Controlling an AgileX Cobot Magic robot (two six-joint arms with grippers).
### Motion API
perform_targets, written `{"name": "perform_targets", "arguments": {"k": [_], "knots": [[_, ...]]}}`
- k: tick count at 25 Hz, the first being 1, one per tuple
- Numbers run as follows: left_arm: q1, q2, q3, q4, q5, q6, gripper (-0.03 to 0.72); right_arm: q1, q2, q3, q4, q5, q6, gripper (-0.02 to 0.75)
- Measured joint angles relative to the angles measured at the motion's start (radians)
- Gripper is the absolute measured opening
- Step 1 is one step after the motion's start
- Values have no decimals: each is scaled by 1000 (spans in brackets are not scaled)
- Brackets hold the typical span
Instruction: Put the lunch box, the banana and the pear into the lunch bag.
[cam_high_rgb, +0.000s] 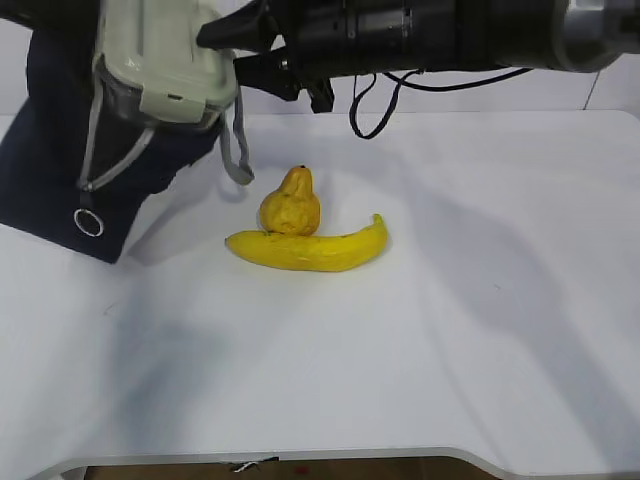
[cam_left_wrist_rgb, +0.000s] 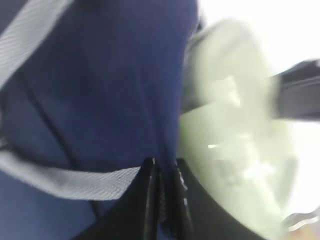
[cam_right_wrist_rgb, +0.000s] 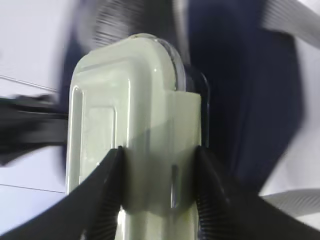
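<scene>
Right tool clamps the lunch box at the lunch bag mouth; left tool pinches bag fabric (grip thin). If the fabric slips, the opening sags and the box snags.

White table, smooth matte top, rounded front edge visible along the bottom of the exterior view. Soft shadows fall across its left and right parts.

On it, near centre: banana, bright yellow, lying flat, curve opening toward the back, stem tip turned up at the right end. Pear, lumpy yellow-orange, upright with short stem on top, just behind the banana and touching its upper side.

Back left corner: lunch bag, navy fabric, held above the tabletop, partly cut off by the frame edge. Its grey strap hangs loose in the air; a metal ring zip pull dangles against the dark side.
</scene>
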Motion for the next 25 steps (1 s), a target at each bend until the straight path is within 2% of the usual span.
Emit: {"name": "perform_targets", "arguments": {"k": [4, 9, 18, 25], "knots": [[0, -13, -11, -46, 2, 0, 29, 0, 26, 0, -60, -39, -2, 341], [-17, -13, -11, -49, 6, 2, 28, 0, 54, 0, -59, -93, -2, 341], [-125, 66, -11, -99, 6, 26, 27, 0, 74, 0, -41, -94, -15, 341], [-137, 99, -12, -129, 6, 46, 27, 0, 74, 0, -67, -95, -48, 341]]}}
